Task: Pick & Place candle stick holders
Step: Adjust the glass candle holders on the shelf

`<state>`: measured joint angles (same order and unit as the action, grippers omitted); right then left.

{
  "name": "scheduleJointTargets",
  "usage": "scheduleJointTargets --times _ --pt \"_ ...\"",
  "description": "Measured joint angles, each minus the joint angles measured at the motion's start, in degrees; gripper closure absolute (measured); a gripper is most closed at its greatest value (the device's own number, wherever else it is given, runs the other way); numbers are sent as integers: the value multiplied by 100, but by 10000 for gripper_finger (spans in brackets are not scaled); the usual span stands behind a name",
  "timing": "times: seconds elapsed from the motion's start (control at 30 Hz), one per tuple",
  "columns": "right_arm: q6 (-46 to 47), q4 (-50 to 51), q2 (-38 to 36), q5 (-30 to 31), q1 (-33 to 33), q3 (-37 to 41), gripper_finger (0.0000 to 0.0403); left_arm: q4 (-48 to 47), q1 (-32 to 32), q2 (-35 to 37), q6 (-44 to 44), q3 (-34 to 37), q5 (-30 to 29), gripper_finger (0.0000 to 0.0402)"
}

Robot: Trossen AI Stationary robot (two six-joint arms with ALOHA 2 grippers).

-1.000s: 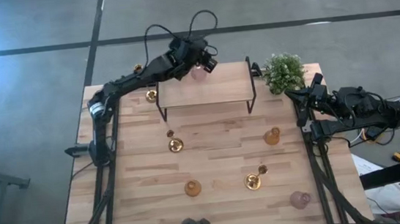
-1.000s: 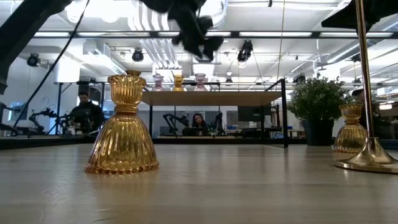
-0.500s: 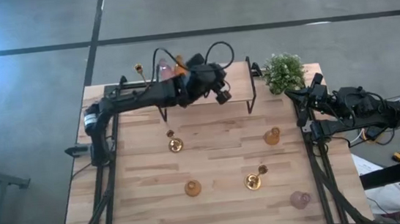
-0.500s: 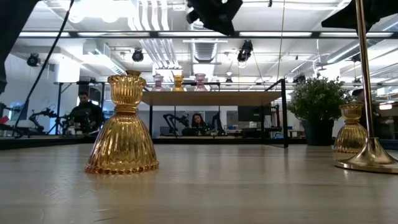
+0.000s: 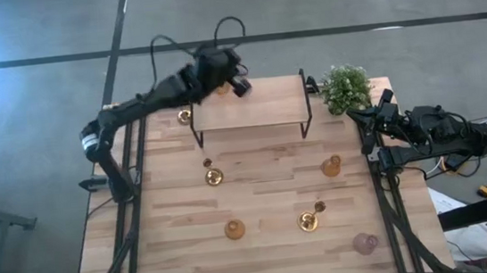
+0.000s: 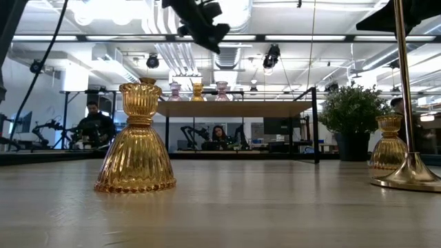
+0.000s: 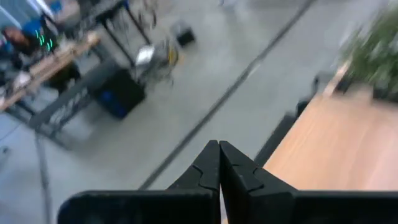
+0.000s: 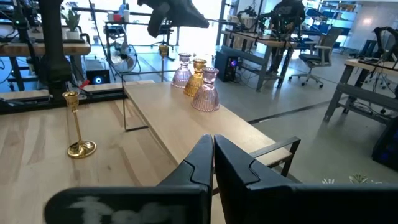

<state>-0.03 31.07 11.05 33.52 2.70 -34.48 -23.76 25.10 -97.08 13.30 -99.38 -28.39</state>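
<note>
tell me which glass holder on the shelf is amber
The middle amber glass holder of the three on the raised shelf; the pink glass holders on either side of it are pink.

No text or label (on anything shown) can be read.

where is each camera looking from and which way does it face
High: overhead, straight down on the table; both arms show.
Low: table height, level past an amber holder to the shelf; the left arm shows overhead.
Left wrist: past the shut left gripper to the floor.
Right wrist: past the shut right gripper to the shelf's holders, shared with low.
</note>
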Motion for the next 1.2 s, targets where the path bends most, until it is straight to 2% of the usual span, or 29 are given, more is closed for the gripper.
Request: scheduleJointTargets --times 0.2,0.37,0.47,0.57,0.73,0.87,1.0,1.2 --pt "0 -1 0 0 0 0 394 -1509 674 0 269 -735 193 400" --pt "0 -2 0 0 0 -1 394 -1786 1028 -4 901 -867 357 400" --pt "0 -2 1 0 0 0 394 -2047 1163 -7 1269 -865 738 401" --pt "0 -2 0 0 0 0 394 -2437 1209 -7 1863 -865 1338 401" --pt "0 -2 0 0 0 0 394 -2771 1196 2 2640 -865 1450 401" --pt "0 -2 0 0 0 0 394 -2896 1182 89 3329 -866 1916 401" --pt "0 -2 0 2 0 0 394 -2820 1083 101 3348 -871 1894 389" --pt "0 -2 0 1 0 0 394 -3176 1062 101 3351 -885 1997 341"
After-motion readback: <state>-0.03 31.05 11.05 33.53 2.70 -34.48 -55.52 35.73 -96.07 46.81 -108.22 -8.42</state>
